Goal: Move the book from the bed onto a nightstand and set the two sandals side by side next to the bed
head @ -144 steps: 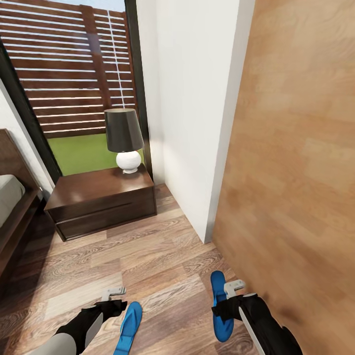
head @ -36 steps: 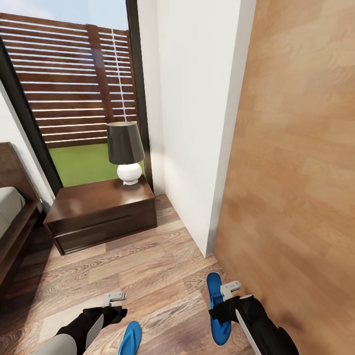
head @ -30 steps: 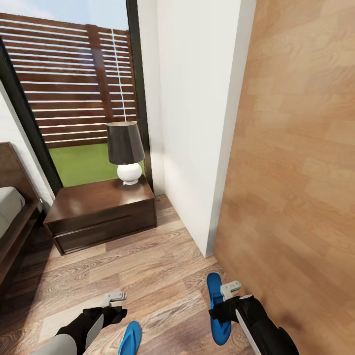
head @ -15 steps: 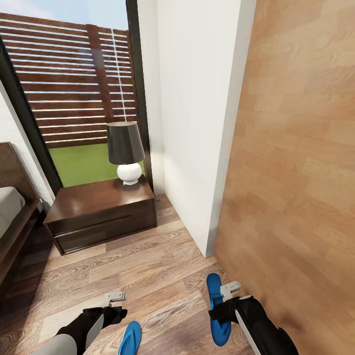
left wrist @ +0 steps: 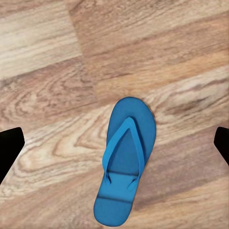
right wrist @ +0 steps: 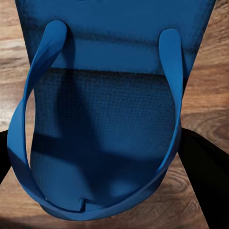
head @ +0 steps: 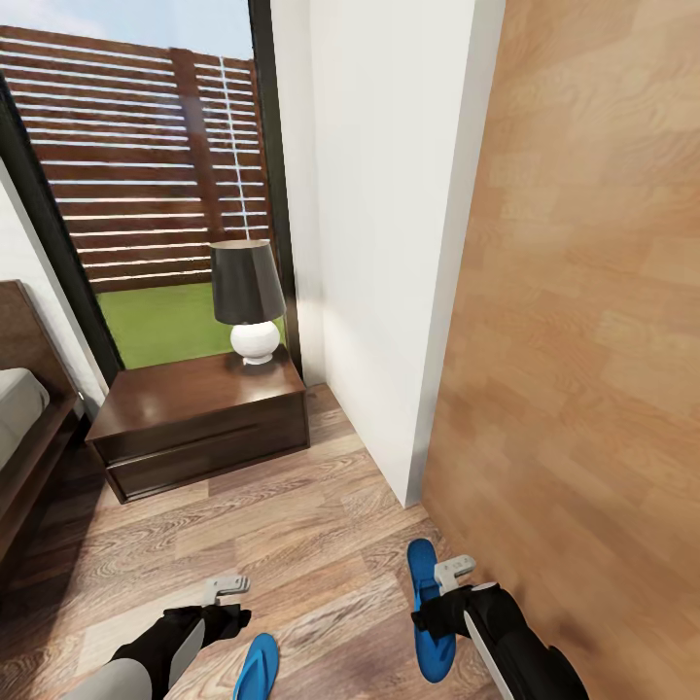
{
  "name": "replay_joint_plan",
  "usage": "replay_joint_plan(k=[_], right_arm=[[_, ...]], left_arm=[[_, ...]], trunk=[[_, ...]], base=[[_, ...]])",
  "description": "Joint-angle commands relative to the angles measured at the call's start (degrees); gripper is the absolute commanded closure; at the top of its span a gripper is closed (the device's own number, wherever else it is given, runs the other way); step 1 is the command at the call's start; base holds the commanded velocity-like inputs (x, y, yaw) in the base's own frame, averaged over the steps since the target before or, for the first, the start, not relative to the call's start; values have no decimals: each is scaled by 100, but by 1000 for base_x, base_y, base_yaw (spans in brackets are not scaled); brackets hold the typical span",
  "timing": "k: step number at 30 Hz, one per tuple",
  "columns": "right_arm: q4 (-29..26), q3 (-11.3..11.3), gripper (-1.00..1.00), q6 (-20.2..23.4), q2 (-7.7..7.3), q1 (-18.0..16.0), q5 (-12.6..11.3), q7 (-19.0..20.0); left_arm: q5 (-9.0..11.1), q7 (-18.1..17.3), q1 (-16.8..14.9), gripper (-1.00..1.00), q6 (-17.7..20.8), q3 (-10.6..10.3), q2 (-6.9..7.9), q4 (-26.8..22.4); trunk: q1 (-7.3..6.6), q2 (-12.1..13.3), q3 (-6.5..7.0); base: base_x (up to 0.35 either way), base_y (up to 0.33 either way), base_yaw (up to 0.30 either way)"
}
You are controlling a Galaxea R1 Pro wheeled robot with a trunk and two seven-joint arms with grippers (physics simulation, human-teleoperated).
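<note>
Head view unchanged lately: right gripper [head: 449,595] holds one sandal [head: 428,612], left gripper [head: 226,605] wide above the other sandal [left wrist: 125,162], placement pending.

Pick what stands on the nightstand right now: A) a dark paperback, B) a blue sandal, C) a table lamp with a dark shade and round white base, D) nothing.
C. In the head view a table lamp with a dark shade and round white base stands at the back right corner of the nightstand; one blue sandal lies on the wood floor, the other is in the right gripper.
</note>
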Motion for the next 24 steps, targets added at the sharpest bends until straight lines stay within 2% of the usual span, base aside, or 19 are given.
replay_joint_plan(k=[1, 9, 16, 24], right_arm=[[-7, 10, 100, 24, -5, -3, 42, 29], [-7, 21, 100, 24, -5, -3, 42, 29], [-7, 173, 100, 17, -6, -3, 35, 7], [-7, 224, 100, 16, -9, -3, 33, -5]], left_arm=[[-37, -33, 0, -100, 36, 45, -2, -12], [-37, -35, 0, -100, 36, 45, -2, -12], [-37, -38, 0, -100, 36, 45, -2, -12], [-37, -38, 0, -100, 36, 45, -2, -12]], trunk=[[-1, -2, -5], [-1, -2, -5], [-1, -2, -5], [-1, -2, -5]], base=[[48, 0, 0], [85, 0, 0], [20, 0, 0], [67, 0, 0]])
